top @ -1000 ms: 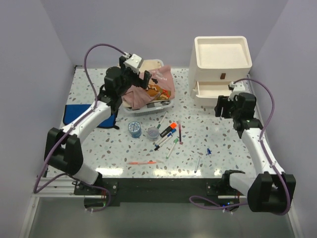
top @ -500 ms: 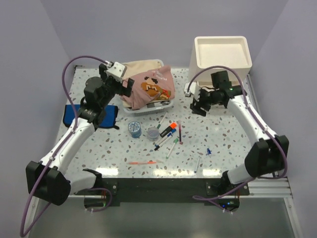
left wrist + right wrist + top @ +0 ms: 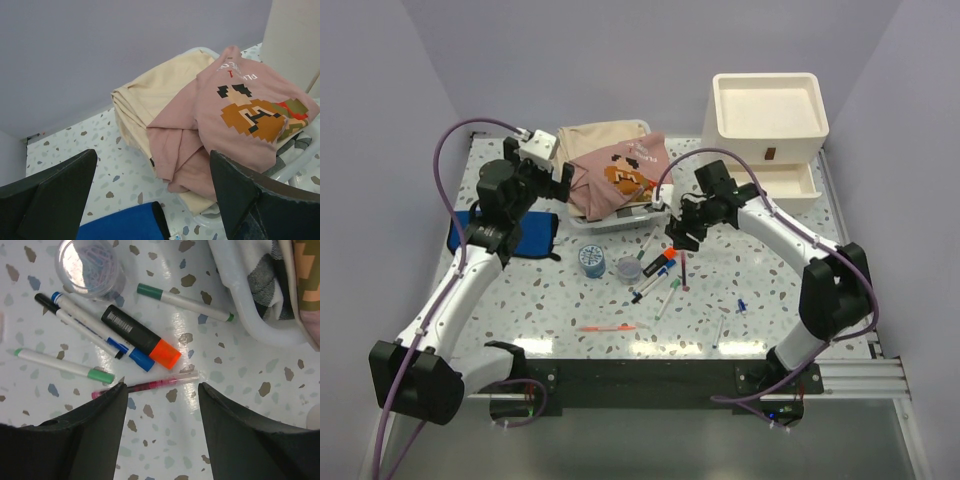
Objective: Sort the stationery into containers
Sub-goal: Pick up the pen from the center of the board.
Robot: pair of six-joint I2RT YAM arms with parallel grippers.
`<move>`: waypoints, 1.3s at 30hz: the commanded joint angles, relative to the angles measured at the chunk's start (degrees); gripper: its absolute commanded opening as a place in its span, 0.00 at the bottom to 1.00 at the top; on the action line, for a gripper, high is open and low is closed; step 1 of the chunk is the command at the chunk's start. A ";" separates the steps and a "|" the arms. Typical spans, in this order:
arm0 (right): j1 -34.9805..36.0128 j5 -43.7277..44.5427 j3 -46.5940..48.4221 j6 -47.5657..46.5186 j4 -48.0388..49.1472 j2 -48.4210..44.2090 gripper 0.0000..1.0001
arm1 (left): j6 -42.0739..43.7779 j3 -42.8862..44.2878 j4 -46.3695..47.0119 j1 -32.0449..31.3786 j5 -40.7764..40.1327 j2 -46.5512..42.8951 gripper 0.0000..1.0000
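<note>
The stationery lies loose mid-table: a black marker with an orange cap (image 3: 662,262) (image 3: 140,336), a blue-capped pen (image 3: 102,338), green-capped white pens (image 3: 64,367), a pink clear pen (image 3: 150,385), a clear cup (image 3: 629,268) (image 3: 90,262) and a blue tape roll (image 3: 591,259). The cream drawer unit (image 3: 768,110) stands at the back right with its lower drawer (image 3: 778,181) pulled out. My right gripper (image 3: 675,232) (image 3: 160,390) is open and empty just above the pink pen. My left gripper (image 3: 557,180) (image 3: 152,157) is open and empty beside the clothes.
A clear basket (image 3: 620,222) of pink and beige clothes (image 3: 235,110) sits at the back middle. A blue pouch (image 3: 505,232) (image 3: 120,225) lies at the left. An orange pen (image 3: 606,328), a white pen (image 3: 720,330) and a small blue item (image 3: 741,306) lie nearer the front.
My right arm has swung left from the drawer unit to over the pens, leaving the lower drawer pulled out. My left arm has drawn back left off the basket.
</note>
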 commanded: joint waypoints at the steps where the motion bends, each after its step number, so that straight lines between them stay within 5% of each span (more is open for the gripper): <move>1: 1.77 0.12 -3.76 4.86 10.55 -3.00 0.61 | 0.98 2.22 0.38 0.32 -0.02 -0.50 1.00; 7: 3.71 -3.92 3.23 -10.25 1.81 3.05 0.49 | 2.83 2.74 -0.07 0.84 -1.35 0.02 1.00; 20: 6.44 -2.16 10.90 -42.61 -10.62 13.95 0.48 | 4.33 6.09 2.31 1.19 -2.40 4.95 1.00; 39: 6.44 2.49 13.28 -49.57 -15.46 21.07 0.46 | 3.45 6.26 2.92 4.18 -1.96 6.27 1.00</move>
